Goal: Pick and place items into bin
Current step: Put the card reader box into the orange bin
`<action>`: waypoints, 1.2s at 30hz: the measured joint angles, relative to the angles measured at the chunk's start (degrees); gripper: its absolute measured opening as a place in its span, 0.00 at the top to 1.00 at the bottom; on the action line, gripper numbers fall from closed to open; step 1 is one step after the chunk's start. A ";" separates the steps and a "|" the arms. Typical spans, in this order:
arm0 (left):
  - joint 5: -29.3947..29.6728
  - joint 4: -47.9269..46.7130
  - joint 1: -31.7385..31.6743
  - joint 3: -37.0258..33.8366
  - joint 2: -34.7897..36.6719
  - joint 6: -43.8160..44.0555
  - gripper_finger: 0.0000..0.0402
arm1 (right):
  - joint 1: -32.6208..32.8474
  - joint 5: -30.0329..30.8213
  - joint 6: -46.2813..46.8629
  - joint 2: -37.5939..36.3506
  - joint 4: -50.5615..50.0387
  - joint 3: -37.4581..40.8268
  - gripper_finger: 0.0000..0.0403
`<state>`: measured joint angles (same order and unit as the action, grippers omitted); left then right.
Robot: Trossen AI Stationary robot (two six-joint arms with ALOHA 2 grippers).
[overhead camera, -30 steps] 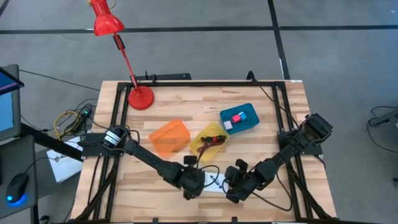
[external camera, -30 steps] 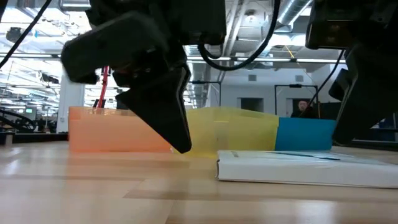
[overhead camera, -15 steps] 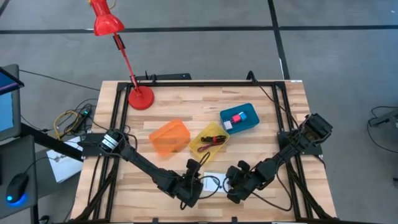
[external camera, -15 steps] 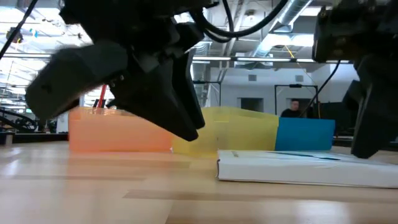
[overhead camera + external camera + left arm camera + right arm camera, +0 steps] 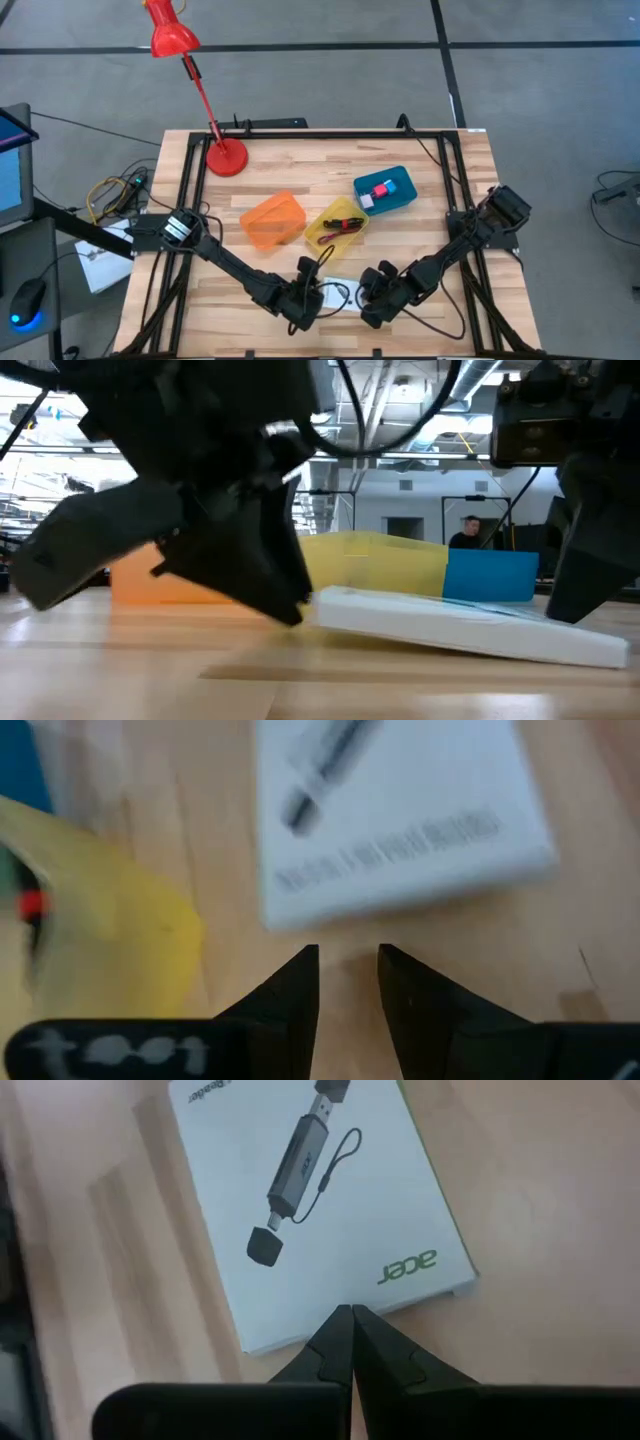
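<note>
The white card with the black picture (image 5: 340, 292) lies between my two grippers near the table's near edge. In the low view the card (image 5: 470, 630) is tilted, with its left end raised and its right end on the wood. My left gripper (image 5: 345, 960) is at the card's left end, its fingers a narrow gap apart. My right gripper (image 5: 350, 1315) is shut at the card's right end. Pink and blue cubes lie in the blue bin (image 5: 385, 190). The dark red cord and the stick tool lie in the yellow bin (image 5: 337, 224). My left gripper meets the card's left end (image 5: 325, 600) with its fingertips (image 5: 292, 616), slanting down from the table's left. That end is raised off the wood; whether a fingertip is under it I cannot tell. My right gripper's shut fingertips (image 5: 345, 1330) stand against the card's right edge (image 5: 400, 1295), beside the printed logo, slanting down from the right. That end (image 5: 615, 652) rests on the table.
An orange bin (image 5: 272, 220) stands left of the yellow one. The red desk lamp (image 5: 225, 155) has its base at the far left of the table. Cables lie off the table's left edge. A person shows far back in the room (image 5: 470, 535).
My left gripper has opened a little wider and turned at the card's left end. The card has tipped: its left end has risen off the table while its right end has stayed down by my right gripper.
</note>
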<state>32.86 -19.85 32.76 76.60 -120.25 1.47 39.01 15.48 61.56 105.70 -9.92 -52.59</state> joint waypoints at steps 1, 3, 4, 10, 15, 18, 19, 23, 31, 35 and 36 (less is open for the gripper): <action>0.94 0.41 0.27 0.04 0.02 -0.54 0.76 | -0.13 -0.23 -0.02 0.35 0.92 -0.05 1.00; 2.17 0.91 0.64 0.15 0.09 -1.46 0.76 | -0.29 -0.71 -0.40 0.68 1.51 0.01 1.00; 2.40 0.94 0.72 0.13 0.09 -1.51 0.76 | -0.29 -0.84 -0.51 0.76 1.69 0.01 1.00; 2.32 2.56 0.79 0.11 0.09 -1.31 0.76 | -0.53 -1.86 -0.51 0.64 1.23 0.10 1.00; 2.42 4.21 0.85 0.11 0.09 -1.59 0.76 | -0.42 -2.64 -0.55 0.95 0.29 0.32 1.00; 2.42 4.19 1.01 0.11 0.09 -1.50 0.76 | -0.50 -3.10 -0.53 0.95 0.29 0.34 1.00; 2.43 4.23 1.08 0.11 0.10 -1.50 0.76 | -0.50 -3.12 -0.55 0.95 0.29 0.34 1.00; 3.38 4.67 1.37 0.11 0.09 -2.42 0.76 | -0.55 -3.34 -0.55 0.94 0.27 0.34 1.00; 6.34 5.41 2.01 0.11 0.09 -2.68 0.76 | -0.57 -3.35 -0.66 0.92 0.27 0.36 1.00; 5.21 5.36 1.86 0.11 0.10 2.63 0.76 | -0.57 -3.33 -0.64 0.92 0.38 0.39 1.00; 3.75 5.26 1.59 0.11 0.10 3.31 0.76 | -0.57 -3.31 -0.66 0.92 0.55 0.42 1.00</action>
<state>36.61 -14.59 34.35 76.71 -120.15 4.78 38.44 12.16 60.90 106.63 -9.37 -52.17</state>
